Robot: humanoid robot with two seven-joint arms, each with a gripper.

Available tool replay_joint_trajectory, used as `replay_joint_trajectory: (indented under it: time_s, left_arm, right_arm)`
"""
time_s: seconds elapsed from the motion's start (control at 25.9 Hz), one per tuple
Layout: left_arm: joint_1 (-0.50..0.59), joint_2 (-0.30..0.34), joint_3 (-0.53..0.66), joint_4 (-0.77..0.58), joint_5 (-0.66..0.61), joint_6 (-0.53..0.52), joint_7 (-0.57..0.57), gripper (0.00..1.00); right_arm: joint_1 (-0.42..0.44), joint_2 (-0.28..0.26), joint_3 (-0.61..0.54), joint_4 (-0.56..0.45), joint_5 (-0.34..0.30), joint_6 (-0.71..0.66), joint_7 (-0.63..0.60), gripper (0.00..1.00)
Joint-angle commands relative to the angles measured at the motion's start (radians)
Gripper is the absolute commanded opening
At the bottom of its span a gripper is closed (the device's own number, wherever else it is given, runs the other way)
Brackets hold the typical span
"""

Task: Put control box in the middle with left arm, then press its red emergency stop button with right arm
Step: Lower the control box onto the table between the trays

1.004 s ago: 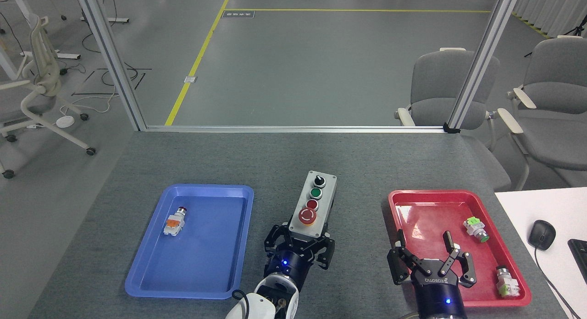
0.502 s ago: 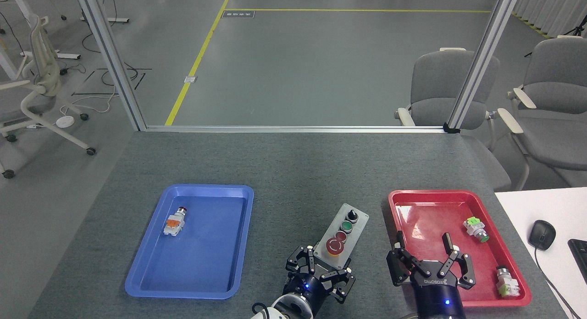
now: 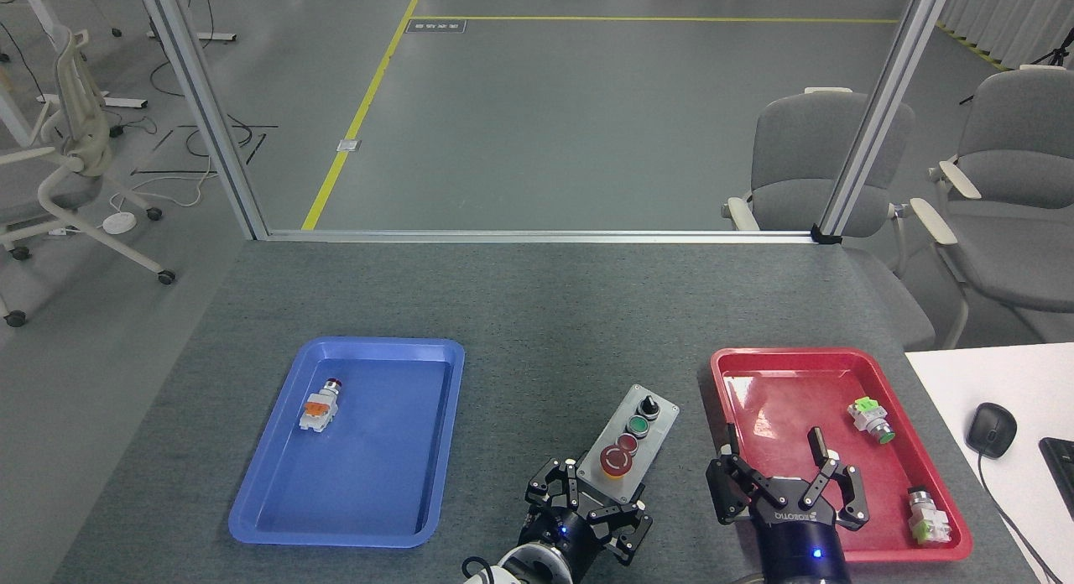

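Since a second ago the control box [image 3: 628, 442] has come down from the middle of the table [image 3: 537, 299] toward its near edge and turned, so its far end now leans to the right. In the last half second it barely moved.

The box now lies on the grey cloth top between the blue tray [image 3: 252, 500] and the red tray [image 3: 722, 374], closer to the red one. The left gripper [image 3: 587, 508] has its three fingers closed around the box's near end, just below the big red button [image 3: 616, 460].

The right gripper [image 3: 784, 487] hangs over the near left part of the red tray with its fingers spread wide, holding nothing.

The box looks hard and stiff, with a smooth grey metal-looking top and a black base. It is probably a bit heavy for its size. Its flat sides are the best place to hold it, away from the buttons. The big red button is round and domed, so it should be pushed straight down on top.
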Motion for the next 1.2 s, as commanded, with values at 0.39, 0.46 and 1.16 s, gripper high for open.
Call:
replay_joint_trajectory:
  time_s: [0.39,0.46,1.16]
  left_arm:
    - [-0.009,0.002,0.000,0.019,0.005,0.014,-0.011,0.86]
    - [-0.009,0.002,0.001,0.018,0.005,0.014,-0.011,0.89]
    - [0.051,0.064,0.014,-0.077,0.003,0.005,-0.005,0.99]
  right_arm:
    - [0.001,0.004,0.001,0.003,0.000,-0.001,0.000,0.99]
    - [0.001,0.005,-0.001,0.002,0.000,-0.001,0.000,0.99]
    - [0.003,0.008,0.006,0.003,0.003,-0.002,-0.002,0.98]
